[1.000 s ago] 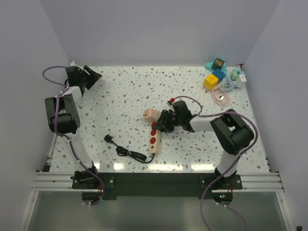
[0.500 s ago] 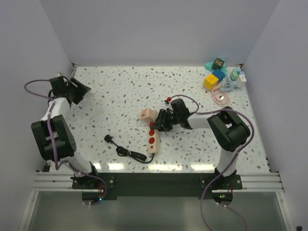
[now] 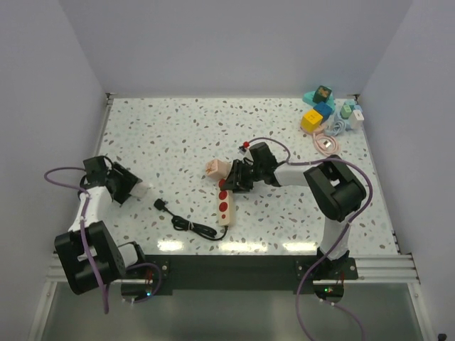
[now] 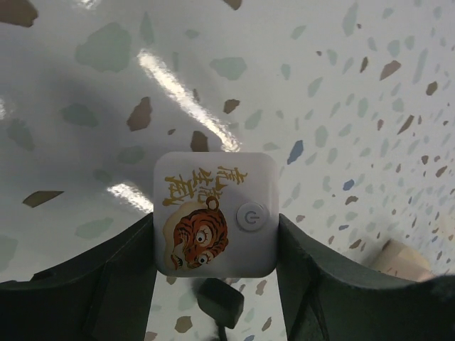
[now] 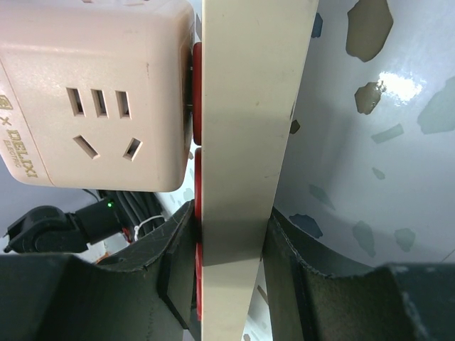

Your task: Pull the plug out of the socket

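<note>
Gripper R (image 3: 234, 181) is clamped on the socket (image 3: 225, 206) at its far end, w/ a cream cube adapter (image 3: 215, 168) plugged in just beyond. Gripper L (image 4: 217, 226) pinches a white square device (image 4: 213, 192) w/ tiger print, near the left edge of the tabletop (image 3: 178, 135). The plug (image 3: 161, 204) lies loose on the tabletop btwn the two, its cord running to the socket's near end.

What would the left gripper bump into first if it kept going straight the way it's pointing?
Probably the small black plug on its thin cord, lying just beyond the white tiger-printed square block that the left gripper holds; depth is unclear.
</note>
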{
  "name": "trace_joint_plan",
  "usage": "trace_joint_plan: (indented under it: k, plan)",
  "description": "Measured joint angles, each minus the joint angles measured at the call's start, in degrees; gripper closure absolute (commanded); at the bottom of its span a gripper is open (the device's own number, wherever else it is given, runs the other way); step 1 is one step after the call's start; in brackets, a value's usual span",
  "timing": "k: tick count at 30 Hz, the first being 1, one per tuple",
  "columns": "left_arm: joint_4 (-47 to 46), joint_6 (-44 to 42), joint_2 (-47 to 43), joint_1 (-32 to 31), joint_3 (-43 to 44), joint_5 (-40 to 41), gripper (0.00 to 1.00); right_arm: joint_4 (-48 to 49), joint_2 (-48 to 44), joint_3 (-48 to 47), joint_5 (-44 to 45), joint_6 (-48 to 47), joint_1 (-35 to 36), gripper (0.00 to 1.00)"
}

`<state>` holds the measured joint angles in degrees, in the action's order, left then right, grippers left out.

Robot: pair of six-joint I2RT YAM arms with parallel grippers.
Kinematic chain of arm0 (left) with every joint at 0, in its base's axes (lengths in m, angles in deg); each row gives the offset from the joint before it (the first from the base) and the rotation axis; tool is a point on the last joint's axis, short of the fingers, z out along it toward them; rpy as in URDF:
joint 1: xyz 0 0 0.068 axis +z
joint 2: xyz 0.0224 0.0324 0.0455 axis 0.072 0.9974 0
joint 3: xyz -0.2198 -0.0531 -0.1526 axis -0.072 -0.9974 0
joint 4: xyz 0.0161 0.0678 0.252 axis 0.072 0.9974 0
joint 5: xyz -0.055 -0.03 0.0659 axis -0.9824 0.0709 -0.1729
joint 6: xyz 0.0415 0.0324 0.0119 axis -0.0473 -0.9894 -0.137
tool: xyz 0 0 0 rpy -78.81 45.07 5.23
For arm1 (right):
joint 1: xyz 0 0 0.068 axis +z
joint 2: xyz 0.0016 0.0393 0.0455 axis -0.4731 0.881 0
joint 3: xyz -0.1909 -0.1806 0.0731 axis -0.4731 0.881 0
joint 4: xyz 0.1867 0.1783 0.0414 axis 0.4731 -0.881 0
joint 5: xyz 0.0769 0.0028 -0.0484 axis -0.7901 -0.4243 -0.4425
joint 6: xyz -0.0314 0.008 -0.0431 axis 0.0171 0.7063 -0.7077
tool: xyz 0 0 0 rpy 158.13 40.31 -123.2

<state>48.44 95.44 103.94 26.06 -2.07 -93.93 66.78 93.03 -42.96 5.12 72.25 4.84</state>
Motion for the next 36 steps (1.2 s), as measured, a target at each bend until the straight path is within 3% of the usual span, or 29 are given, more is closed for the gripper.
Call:
trace_joint_plan:
  k: [2,3,4,5,9,17,27,32,36]
  plan:
    - [-0.2,0.3,-0.1,1.2,-1.2,0.7,1.0,-0.1,0.0,0.0,0.0,-0.2,0.0,1.0]
    - [-0.3,0.3,-0.3,1.9,-1.4,0.8,0.77,-0.1,0.0,0.0,0.0,-0.2,0.0,1.0]
    - [-0.3,0.2,-0.6,2.4,-1.5,1.1,0.65,-0.1,0.0,0.0,0.0,-0.3,0.0,1.0]
    - [-0.3,0.1,-0.7,2.6,-1.5,1.6,0.42,0.0,0.0,0.0,0.0,-0.3,0.0,1.0]
    - [-0.1,0.2,-1.5,3.2,-1.5,3.5,0.0,0.1,-0.1,0.1,0.0,-0.3,0.0,1.0]
    - [5.7,1.3,-5.5,3.2,0.2,9.3,0.0,0.4,-0.1,0.3,0.0,-0.5,0.0,1.0]
    - [16.5,2.6,-10.0,3.2,8.6,15.6,0.0,-0.6,-0.1,-0.2,0.0,-1.6,0.0,1.0]
    - [9.7,-1.0,-7.1,0.0,9.4,5.4,0.0,-0.8,-0.1,-0.3,-0.1,-1.9,0.0,1.0]
    - [0.8,-3.2,0.5,-12.7,9.6,-3.6,0.0,-0.8,0.0,-0.3,-0.6,-2.2,0.0,1.0]
